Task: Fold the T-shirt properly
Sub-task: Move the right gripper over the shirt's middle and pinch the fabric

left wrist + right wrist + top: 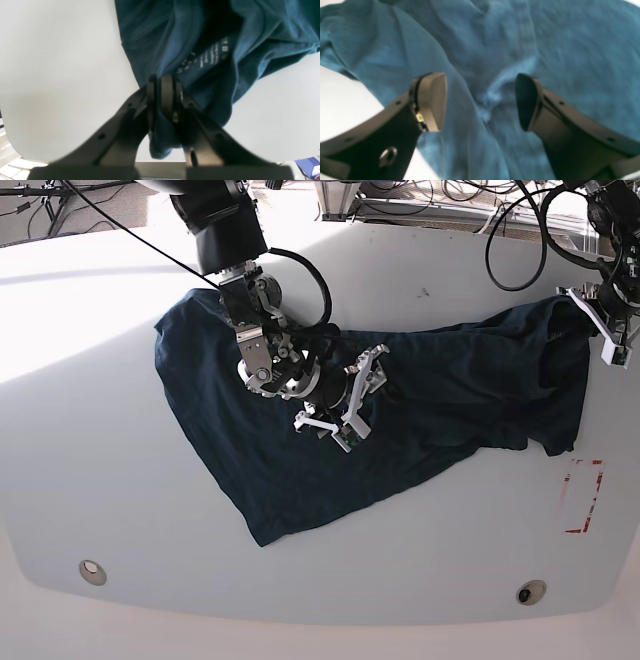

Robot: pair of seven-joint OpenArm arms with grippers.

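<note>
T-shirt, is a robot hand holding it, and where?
Yes. The left gripper pinches the T-shirt near its neck label. The right gripper hangs open above it.

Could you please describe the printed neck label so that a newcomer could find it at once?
Start at the white table and its dark navy-blue cloth T-shirt. Follow the cloth to the shut left gripper; just beyond it, pale printed lines mark the only lettering on the plain fabric.

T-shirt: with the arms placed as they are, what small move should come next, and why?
Probably the right gripper should lower and close on the raised wrinkle between its open jaws. The left gripper is already shut on the T-shirt near the neck label, lifting that end, while the rest lies crumpled on the table, so a second grip would let both arms spread it.
</note>
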